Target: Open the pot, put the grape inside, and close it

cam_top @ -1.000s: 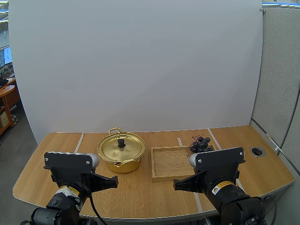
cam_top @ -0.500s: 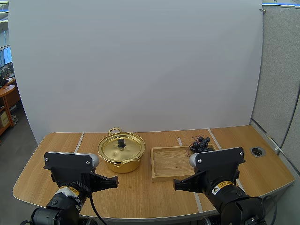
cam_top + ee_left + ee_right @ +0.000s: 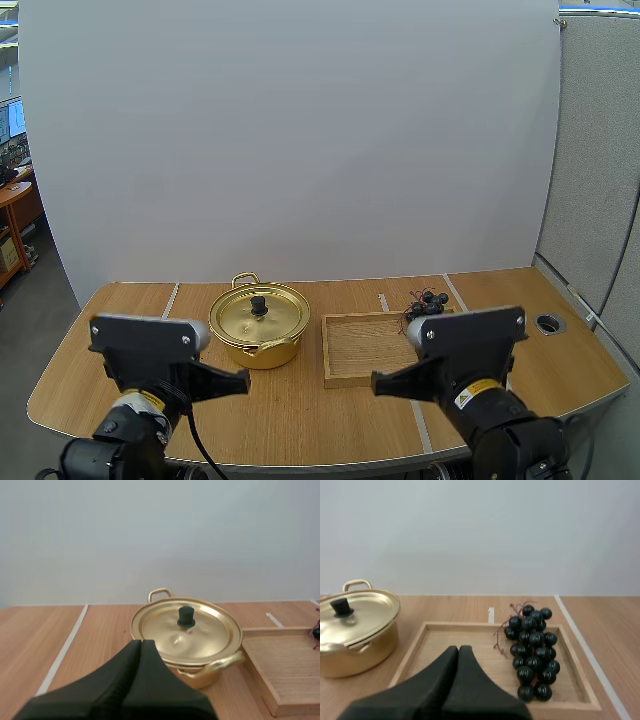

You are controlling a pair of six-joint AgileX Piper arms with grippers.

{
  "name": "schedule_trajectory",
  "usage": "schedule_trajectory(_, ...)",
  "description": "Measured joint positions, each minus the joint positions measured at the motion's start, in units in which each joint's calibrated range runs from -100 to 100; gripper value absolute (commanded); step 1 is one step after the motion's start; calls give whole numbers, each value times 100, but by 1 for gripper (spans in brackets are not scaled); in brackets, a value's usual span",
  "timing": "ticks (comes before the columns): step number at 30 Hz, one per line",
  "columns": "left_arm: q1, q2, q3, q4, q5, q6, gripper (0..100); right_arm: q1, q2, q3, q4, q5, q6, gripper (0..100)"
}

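Both arms lifted slightly. Left gripper (image 3: 141, 642), closed and empty, points straight at the lidded round gold metal pot (image 3: 187, 637) ahead. Right gripper (image 3: 458, 649) likewise closed, empty.

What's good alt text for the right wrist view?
A bunch of dark grapes lies at one end of a wooden tray. A gold pot, its lid on, stands beside the tray's other end. The right gripper, shut on nothing, points at the tray from the near side.

Illumination is bright, even and diffuse, arriving from overhead. The lid (image 3: 192, 636) shows soft highlights without harsh glare. The pot (image 3: 262, 352) casts a faint shadow on the table (image 3: 300, 410). The grapes (image 3: 532, 650) carry small specular points.
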Motion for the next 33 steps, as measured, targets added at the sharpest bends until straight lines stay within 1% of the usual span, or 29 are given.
schedule_trajectory(5, 0, 0, -392, 0, 0, 0, 0, 0, 0, -531, 0, 13, 0, 0)
schedule_trajectory(6, 0, 0, -446, 0, 0, 0, 0, 0, -10, -753, 0, 26, 0, 0)
schedule_trajectory(10, 0, 0, -1148, 0, -16, 0, 0, 0, -10, -1174, 0, 35, 0, 0)
schedule_trajectory(16, 0, -12, -2219, 11, -16, 0, 0, 0, -15, -2174, 0, 56, 0, 0)
schedule_trajectory(20, 0, -12, -2613, 11, -16, 0, 0, 0, -25, -2749, 0, 73, 0, 0)
schedule_trajectory(23, 0, -26, -3003, 203, 155, 0, 0, 0, -25, -3046, -70, 137, 0, 0)
schedule_trajectory(27, 0, -26, -3435, 551, 792, 9, 0, 0, -25, -3504, -178, 707, 0, 0)
schedule_trajectory(30, 0, -26, -3713, 694, 1268, 9, 0, 0, -38, -3883, -265, 1461, 0, 0)
schedule_trajectory(33, 0, -26, -4005, 714, 1786, 19, 0, 0, -38, -4263, -300, 2488, 0, 0)
